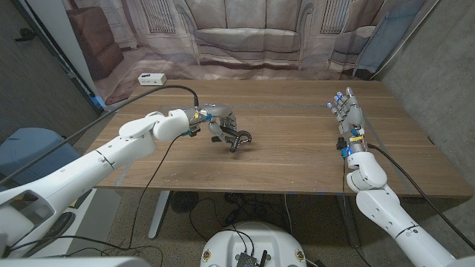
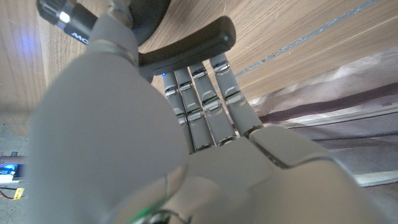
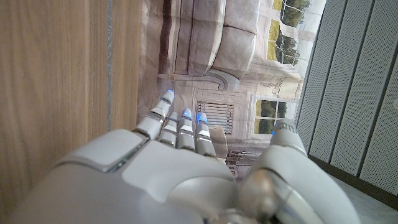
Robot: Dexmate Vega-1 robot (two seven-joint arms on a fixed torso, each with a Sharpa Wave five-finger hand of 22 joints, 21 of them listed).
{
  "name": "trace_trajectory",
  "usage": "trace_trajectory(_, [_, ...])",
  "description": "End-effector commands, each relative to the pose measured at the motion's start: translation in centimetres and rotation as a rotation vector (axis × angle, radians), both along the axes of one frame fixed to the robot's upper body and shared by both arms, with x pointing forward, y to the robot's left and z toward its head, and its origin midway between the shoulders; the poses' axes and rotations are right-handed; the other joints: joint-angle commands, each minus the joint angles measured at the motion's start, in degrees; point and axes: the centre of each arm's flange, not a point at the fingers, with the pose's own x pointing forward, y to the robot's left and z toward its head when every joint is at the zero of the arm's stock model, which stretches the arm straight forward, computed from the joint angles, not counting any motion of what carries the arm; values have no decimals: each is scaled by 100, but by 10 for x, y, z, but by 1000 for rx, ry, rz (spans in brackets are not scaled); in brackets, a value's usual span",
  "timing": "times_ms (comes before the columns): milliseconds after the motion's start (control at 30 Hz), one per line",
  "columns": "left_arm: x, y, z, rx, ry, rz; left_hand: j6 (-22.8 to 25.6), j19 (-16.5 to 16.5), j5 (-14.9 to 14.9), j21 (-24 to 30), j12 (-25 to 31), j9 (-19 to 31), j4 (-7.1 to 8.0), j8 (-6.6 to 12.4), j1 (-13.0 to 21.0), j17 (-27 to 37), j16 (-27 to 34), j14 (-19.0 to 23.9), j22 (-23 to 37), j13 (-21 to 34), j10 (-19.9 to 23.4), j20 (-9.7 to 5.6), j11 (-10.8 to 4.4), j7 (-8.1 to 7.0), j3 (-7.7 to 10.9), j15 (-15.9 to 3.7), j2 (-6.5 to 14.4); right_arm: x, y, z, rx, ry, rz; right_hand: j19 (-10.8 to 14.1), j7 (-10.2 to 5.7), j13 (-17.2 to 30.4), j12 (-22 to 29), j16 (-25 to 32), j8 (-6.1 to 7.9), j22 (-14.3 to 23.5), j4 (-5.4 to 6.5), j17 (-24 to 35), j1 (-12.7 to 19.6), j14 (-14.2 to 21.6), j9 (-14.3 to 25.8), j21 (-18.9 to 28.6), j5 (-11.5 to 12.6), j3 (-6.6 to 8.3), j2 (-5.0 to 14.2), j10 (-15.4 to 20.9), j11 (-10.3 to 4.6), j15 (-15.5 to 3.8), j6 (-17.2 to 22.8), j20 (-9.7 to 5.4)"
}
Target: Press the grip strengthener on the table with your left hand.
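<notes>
**Left hand on the strengthener, mid-table**

I have the left hand (image 1: 217,121) wrapped over the strengthener (image 1: 239,139), which is held above the table (image 1: 297,159) a little left of centre. In the left wrist view my fingers (image 2: 202,102) curl round one black handle (image 2: 186,46); the thumb side is too close and blurred for me to say whether it bears on the other handle. I judge it held, not yet squeezed hard.

The tool looks light and rigid, with a stiff spring, and its padded handles should give decent friction. Being light, it will likely twist or tip under an off-centre push, so I'd keep hold across both handles, near their free ends.

My right hand (image 1: 347,111) stands well apart at the table's right side, fingers spread and extended, holding nothing.
</notes>
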Motion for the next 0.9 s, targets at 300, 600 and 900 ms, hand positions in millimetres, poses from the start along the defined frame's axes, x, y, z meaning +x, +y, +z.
trace_trajectory(300, [5, 10, 2, -6, -4, 21, -214, -95, 73, 90, -224, -13, -273, -146, 1360, 71, -113, 145, -80, -33, -122, -112, -45, 42, 432, -544, 1734, 2, 2, 0, -3, 5, 2, 69, 5, 31, 18, 44, 2, 12, -21, 18, 68, 29, 30, 5, 21, -19, 20, 46, 1, 13, 5, 5])
trace_trajectory(600, [10, 13, 2, -4, 8, 34, -289, -223, 71, 106, -311, -23, -209, -204, 1199, 38, -205, -19, -137, -76, -139, -60, -9, 32, 415, -436, 1760, 4, 1, 2, -5, 5, 5, 70, 9, 31, 18, 44, 3, 12, -23, 18, 72, 31, 30, 5, 21, -20, 21, 46, 4, 16, 6, 4])
trace_trajectory(900, [14, 17, 2, -2, 26, 47, -418, -311, 62, 129, -462, -38, -134, -293, 949, -55, -355, -180, -197, -149, -260, -1, -2, 67, 387, -333, 1712, 5, 1, 2, -8, 11, 7, 72, 6, 31, 18, 42, 2, 12, -23, 17, 74, 28, 30, 5, 21, -22, 22, 49, 9, 13, 5, 5])
